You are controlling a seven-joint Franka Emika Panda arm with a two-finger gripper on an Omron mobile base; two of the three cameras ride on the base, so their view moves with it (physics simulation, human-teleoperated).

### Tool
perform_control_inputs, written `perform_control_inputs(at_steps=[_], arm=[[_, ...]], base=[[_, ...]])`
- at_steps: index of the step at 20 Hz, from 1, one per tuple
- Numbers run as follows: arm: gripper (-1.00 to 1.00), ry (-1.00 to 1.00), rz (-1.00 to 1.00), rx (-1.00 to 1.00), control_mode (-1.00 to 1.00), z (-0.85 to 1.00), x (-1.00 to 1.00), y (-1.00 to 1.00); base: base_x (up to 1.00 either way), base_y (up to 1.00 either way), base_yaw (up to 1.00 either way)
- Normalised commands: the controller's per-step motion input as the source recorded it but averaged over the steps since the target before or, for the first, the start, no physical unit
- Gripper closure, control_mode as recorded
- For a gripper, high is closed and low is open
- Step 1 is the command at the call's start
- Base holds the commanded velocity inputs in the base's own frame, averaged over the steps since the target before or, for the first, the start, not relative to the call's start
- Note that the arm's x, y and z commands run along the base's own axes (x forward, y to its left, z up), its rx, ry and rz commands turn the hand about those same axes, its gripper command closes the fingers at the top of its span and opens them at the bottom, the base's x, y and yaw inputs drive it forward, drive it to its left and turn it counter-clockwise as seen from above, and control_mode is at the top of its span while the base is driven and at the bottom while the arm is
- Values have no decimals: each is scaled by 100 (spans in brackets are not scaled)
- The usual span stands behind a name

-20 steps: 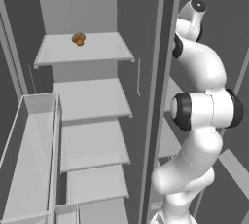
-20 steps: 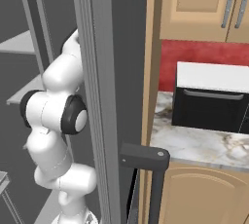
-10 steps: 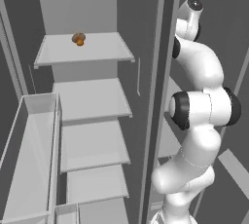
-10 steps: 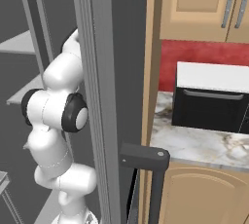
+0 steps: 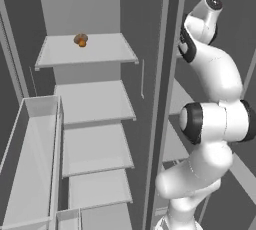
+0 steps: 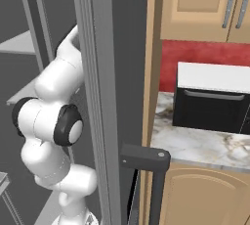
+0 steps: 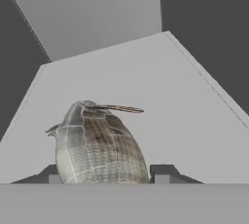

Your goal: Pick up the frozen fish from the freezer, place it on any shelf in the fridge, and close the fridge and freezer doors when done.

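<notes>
Deep inside the freezer (image 5: 210,99), on a short pale shelf (image 7: 146,86), the frozen fish (image 7: 97,142) lies between the two dark fingertips (image 7: 163,172) of the gripper (image 7: 104,175), which stand narrowed against its flanks in what looks like a grasp (whether the fish is off the shelf yet cannot be told). Judged from this, only the pick is under way. Left to do: carry the fish to a wide shelf in the fridge (image 5: 95,104), where an orange-brown lump (image 5: 81,39) sits on the top slab, then shut both doors; the freezer door (image 6: 100,101) stands open.
</notes>
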Motion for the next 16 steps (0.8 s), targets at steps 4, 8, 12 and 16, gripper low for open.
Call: perform_control_inputs(at_steps=[4, 8, 12, 16], arm=[[100, -34, 0, 7, -100, 12, -100, -7], [100, -36, -1, 1, -100, 45, -100, 0], [100, -20, -3, 0, -100, 71, -100, 0], [100, 0, -2, 0, -100, 47, -100, 0]], base=[[0, 0, 0], [0, 0, 0], [0, 0, 0], [0, 0, 0]])
